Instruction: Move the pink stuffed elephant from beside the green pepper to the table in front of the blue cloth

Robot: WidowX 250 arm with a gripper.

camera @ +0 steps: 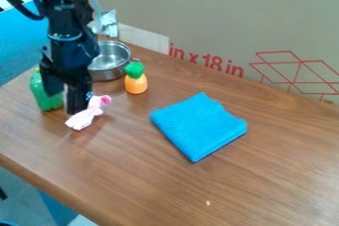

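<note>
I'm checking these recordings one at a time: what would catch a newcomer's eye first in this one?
Probably the bright blue folded cloth near the middle of the wooden table. Next, the black robot arm coming in at the upper left, with a small pink toy and a green object at its lower end. The orange toy with a green top stands just beside the metal pot.

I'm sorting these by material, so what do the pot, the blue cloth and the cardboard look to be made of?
Pot: shiny metal, likely steel, from its silvery, reflective wall. Cloth: soft, matte fabric, judging by its folded layers. Cardboard: plain matte brown board, probably corrugated, with red box-style printing.
</note>
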